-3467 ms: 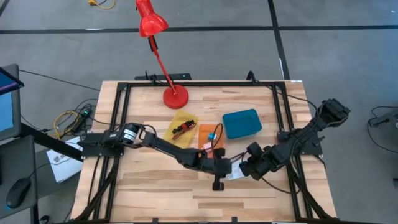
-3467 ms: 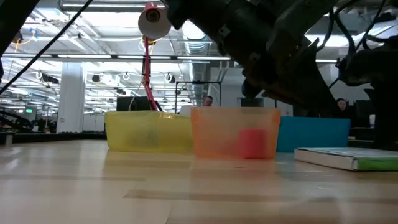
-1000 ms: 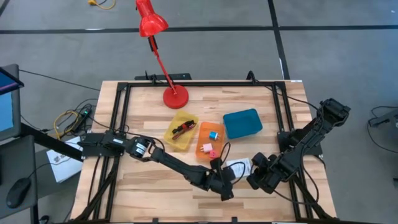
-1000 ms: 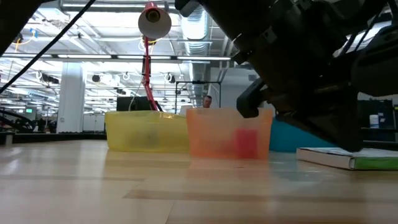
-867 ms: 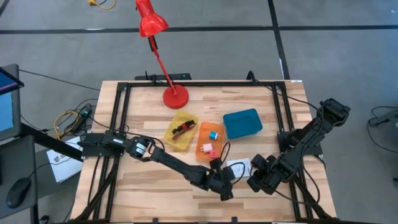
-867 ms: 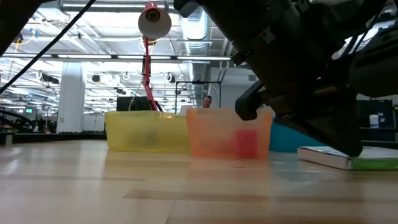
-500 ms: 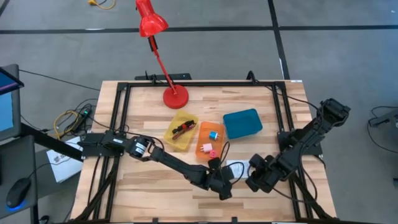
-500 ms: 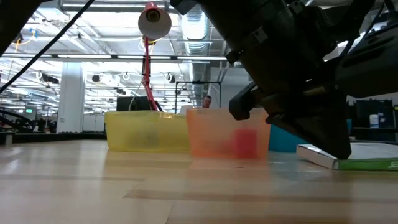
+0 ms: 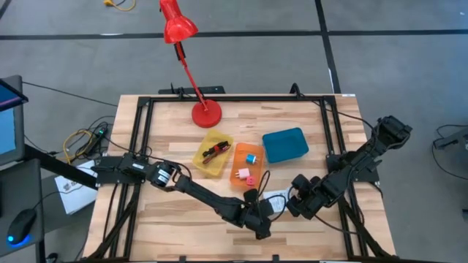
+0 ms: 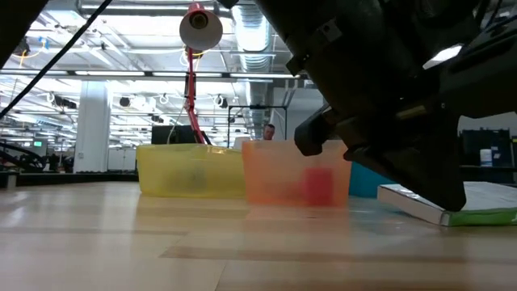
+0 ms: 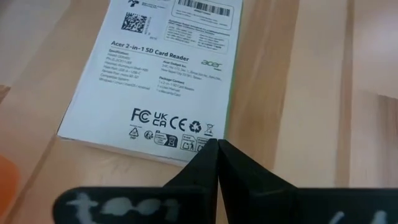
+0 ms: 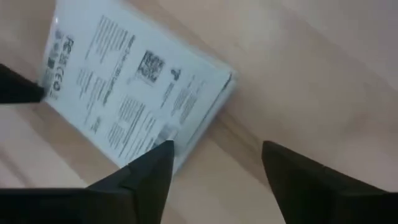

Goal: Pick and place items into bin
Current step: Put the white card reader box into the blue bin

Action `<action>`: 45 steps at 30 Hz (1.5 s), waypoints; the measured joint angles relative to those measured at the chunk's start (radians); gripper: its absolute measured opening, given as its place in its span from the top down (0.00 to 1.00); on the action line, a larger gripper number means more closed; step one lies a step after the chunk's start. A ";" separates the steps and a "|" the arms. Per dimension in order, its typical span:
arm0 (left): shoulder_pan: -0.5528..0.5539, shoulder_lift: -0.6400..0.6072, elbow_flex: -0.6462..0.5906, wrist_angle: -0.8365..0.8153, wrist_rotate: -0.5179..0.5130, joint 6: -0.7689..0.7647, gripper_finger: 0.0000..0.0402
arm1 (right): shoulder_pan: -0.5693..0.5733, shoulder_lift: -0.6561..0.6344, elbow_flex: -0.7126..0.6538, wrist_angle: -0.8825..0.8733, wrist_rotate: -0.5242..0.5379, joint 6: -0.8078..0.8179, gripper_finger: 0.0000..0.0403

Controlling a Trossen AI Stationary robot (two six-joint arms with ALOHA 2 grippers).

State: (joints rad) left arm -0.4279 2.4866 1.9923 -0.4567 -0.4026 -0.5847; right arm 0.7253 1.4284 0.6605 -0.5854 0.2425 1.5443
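White packet (image 9: 276, 198) half hidden beneath both arms

The flat white printed packet (image 9: 278, 199) lies hemmed between the shut left gripper (image 9: 257, 212) touching one edge and the spread right gripper (image 9: 292, 204) opposite, the translucent orange bin (image 9: 246, 167) just beyond, bare wood behind both.
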 joint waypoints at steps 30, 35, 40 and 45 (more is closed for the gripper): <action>-0.065 0.033 0.001 -0.056 -0.160 0.071 1.00 | -0.106 0.001 -0.175 0.549 -0.035 -0.165 0.38; -0.064 0.033 0.000 -0.051 -0.160 0.083 1.00 | -0.106 0.002 -0.175 0.579 -0.035 -0.164 0.39; -0.066 0.031 -0.001 -0.035 -0.170 0.131 1.00 | -0.104 0.002 -0.176 0.634 -0.036 -0.186 0.48; -0.067 0.024 -0.003 -0.031 -0.173 0.184 1.00 | -0.087 0.000 -0.173 0.672 -0.035 -0.214 0.70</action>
State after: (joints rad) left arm -0.4946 2.5110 1.9893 -0.4881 -0.5760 -0.4010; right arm 0.6383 1.4282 0.4875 0.0862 0.2071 1.3300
